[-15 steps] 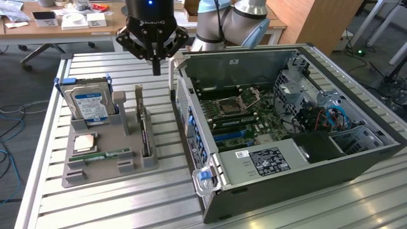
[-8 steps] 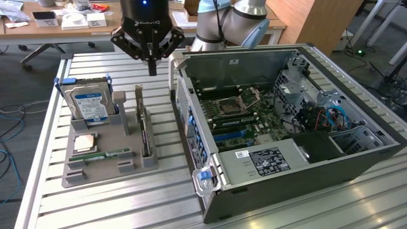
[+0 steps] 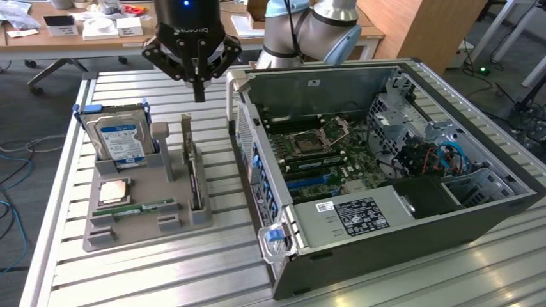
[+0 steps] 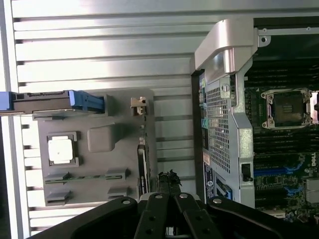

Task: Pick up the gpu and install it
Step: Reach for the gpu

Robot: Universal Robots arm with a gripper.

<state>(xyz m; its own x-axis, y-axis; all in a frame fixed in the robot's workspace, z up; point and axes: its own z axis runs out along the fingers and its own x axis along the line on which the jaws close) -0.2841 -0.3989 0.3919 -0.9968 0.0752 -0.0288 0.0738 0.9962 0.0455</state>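
One pincer (image 3: 199,96) pressed together, empty | gpu (image 3: 195,185) upright in grey holder (image 3: 143,187) | beneath pincer, not touching

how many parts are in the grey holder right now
4: blue-labelled hard drive standing at one end, cpu flat beside it, memory stick lying past the cpu, gpu on edge along the case side. None looks hidden.

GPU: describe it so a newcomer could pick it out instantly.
On the slatted table, left of the open PC case in the exterior view, sits a grey parts holder. The gpu is the thin dark card standing on edge in its slot nearest the case, unlike the blue-labelled hard drive.
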